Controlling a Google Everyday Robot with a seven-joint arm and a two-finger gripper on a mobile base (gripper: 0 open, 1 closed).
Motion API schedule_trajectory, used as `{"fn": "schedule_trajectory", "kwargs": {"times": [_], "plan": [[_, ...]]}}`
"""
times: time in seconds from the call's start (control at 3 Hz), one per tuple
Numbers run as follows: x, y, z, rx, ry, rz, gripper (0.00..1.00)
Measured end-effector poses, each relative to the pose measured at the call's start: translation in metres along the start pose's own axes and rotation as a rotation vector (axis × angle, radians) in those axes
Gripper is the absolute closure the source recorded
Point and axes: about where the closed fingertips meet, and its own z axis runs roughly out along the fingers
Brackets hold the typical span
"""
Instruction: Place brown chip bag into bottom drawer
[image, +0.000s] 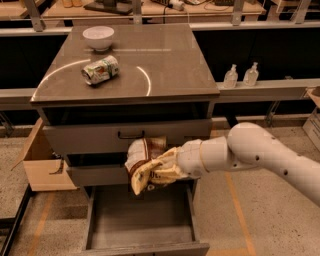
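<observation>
The white arm (250, 152) reaches in from the right, and the tool (167, 167) at its end sits in front of the cabinet face, closed on the brown chip bag (145, 162) and holding it off any surface. The bag is crumpled and hangs roughly upright, its upper edge just under the black handle of the top drawer (90, 137) and its body covering part of the middle drawer (95, 176). Most of the tool is hidden behind the bag's foil. The bottom drawer (142, 220) is pulled out wide toward the camera, directly beneath the bag, with a clear gap between the bag's lower corner and the drawer floor. Up on the counter (175, 55), a white bowl (98, 37) stands near the far left corner, and a crushed can (100, 69) in green and white lies on its side just in front of it. An open cardboard box (42, 167) rests on the floor against the cabinet's left side. On a ledge to the right of the cabinet stand small bottles (231, 76), side by side and well apart from the arm.
</observation>
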Motion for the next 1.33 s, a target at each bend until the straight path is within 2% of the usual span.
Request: {"fn": "schedule_trajectory", "kwargs": {"times": [0.33,0.67,1.33], "plan": [[0.035,0.019,0.023,-0.03,0.03,0.003,1.0],[0.081,0.039,0.051,-0.055,0.095,0.009,1.0],[0.173,0.055,0.118,-0.076,0.229,0.042,1.0]]}}
